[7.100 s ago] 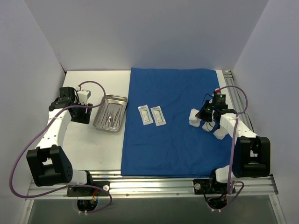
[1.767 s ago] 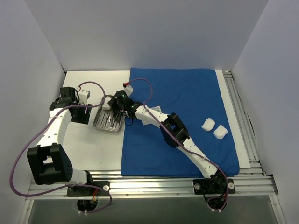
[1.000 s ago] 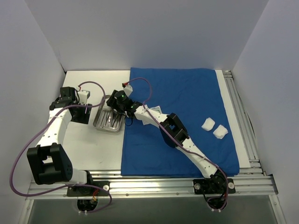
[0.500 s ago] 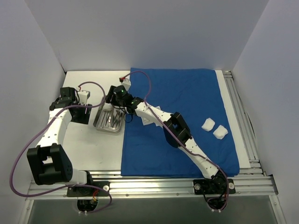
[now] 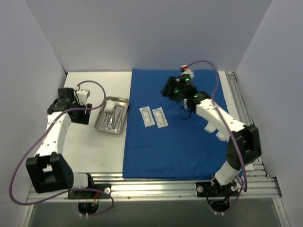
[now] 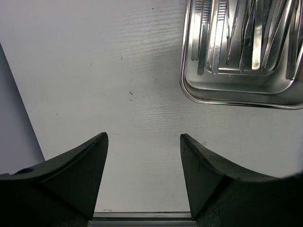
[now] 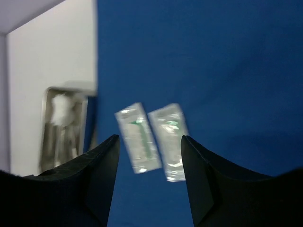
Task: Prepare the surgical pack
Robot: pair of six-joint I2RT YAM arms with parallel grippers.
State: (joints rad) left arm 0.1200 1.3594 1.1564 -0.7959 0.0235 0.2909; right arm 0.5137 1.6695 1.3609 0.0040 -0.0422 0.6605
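Observation:
The royal-blue drape (image 5: 184, 142) lies flat on the table. On its left part two white sachets (image 5: 147, 116) (image 5: 161, 117) lie side by side. The steel tray (image 5: 120, 101) sits on the bare table left of the drape, with thin instruments (image 6: 222, 33) in it and a white gauze wad (image 5: 110, 107) at its far end. My right gripper (image 5: 168, 90) hovers open and empty over the drape's far middle. In the right wrist view both sachets (image 7: 138, 139) (image 7: 169, 142) show below its fingers (image 7: 149, 138). My left gripper (image 5: 81, 117) (image 6: 143, 137) is open and empty over bare table left of the tray.
The white tabletop (image 5: 94, 151) runs left of the drape, closed in by walls at the back and on both sides. A metal rail (image 5: 156, 189) runs along the near edge. My right arm crosses the drape's right part and hides what lies under it.
My right gripper has drawn back from the tray's far end, right and away, to above the drape. A white gauze wad now lies in the tray. The left arm barely moved.

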